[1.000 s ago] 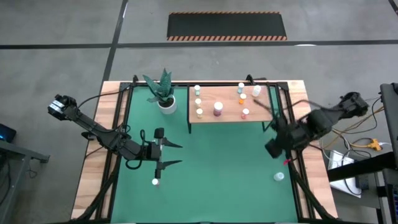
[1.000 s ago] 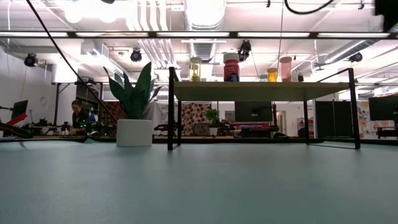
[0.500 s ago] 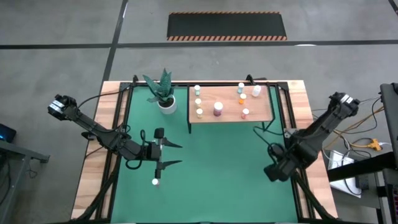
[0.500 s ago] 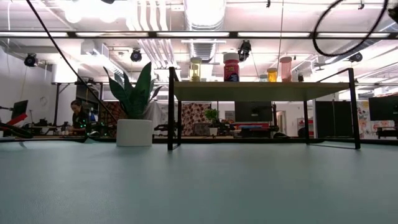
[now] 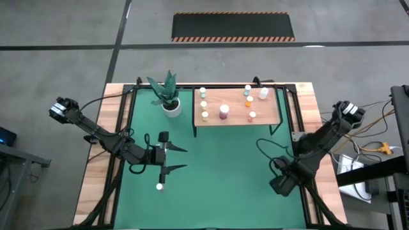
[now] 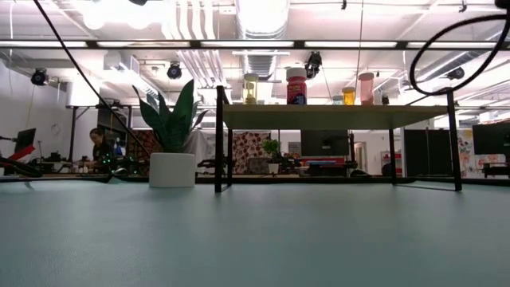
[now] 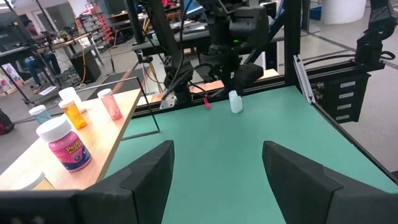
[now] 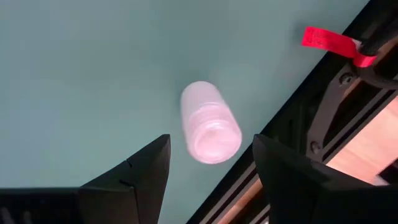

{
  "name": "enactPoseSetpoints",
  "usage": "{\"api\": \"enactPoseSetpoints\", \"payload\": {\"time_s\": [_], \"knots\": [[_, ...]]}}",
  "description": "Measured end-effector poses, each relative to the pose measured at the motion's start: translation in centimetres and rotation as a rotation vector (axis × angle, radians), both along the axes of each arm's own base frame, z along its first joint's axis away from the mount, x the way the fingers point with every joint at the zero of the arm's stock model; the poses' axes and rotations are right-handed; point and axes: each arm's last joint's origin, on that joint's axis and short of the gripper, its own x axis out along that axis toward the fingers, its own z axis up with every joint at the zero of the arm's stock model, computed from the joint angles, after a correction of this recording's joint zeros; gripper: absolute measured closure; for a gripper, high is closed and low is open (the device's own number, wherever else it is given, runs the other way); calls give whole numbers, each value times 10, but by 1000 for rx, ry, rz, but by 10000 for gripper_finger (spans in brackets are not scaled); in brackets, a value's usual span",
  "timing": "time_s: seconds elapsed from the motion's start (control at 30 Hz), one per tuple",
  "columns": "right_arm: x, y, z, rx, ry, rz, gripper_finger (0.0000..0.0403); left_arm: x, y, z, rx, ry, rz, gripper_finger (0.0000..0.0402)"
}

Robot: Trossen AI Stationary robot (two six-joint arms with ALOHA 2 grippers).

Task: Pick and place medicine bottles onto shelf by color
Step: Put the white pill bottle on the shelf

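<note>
1. The whitish bottle stood upright on the green mat near the surface's right edge, toward its front right corner, beside a small red tag.
2. It looked light, rigid plastic with a smooth, likely slippery wall; a grip across the body below the cap should hold it, though it could tip easily.
3. The right gripper hung directly above it, fingers partly open and empty.
4. The left gripper waited over the mat's left half, also partly open and empty, near another small bottle.
5. The other bottles stood on the shelf at the back.
6. Since the earlier frames, the right arm had swung from beside the shelf toward the front, covering the whitish bottle from overhead; the left arm stayed put.
</note>
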Motion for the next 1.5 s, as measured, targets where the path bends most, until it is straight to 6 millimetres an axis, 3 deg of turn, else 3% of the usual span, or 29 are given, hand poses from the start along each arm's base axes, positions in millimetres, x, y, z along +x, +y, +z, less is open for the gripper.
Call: {"api": "enactPoseSetpoints", "payload": {"time_s": [0.33, 0.57, 0.67, 0.87, 0.97, 1.1, 1.3, 1.5], "knots": [[7, 10, -24, -24, 81, 121, 187, 0, 0, 0, 0, 1, 0, 173], [8, 12, -29, -29, 102, 147, 277, 0, 0, 0, -1, 1, 0, 173], [8, 11, -24, -13, 84, 147, 280, 0, 0, 0, -1, 1, 0, 173], [23, 24, 14, 137, -96, 215, 280, 0, 0, 0, -2, 0, 0, 173], [44, 31, 43, 184, -281, 254, 280, 0, 0, 0, -3, -1, 0, 173], [75, 27, 85, 113, -520, 355, 280, 0, 0, 0, -1, -3, 0, 173], [112, -9, 140, -11, -674, 541, 280, 0, 0, 0, -1, -3, 0, 173], [137, -78, 180, -136, -673, 626, 280, 0, 0, 0, 0, -3, 0, 173]]}}
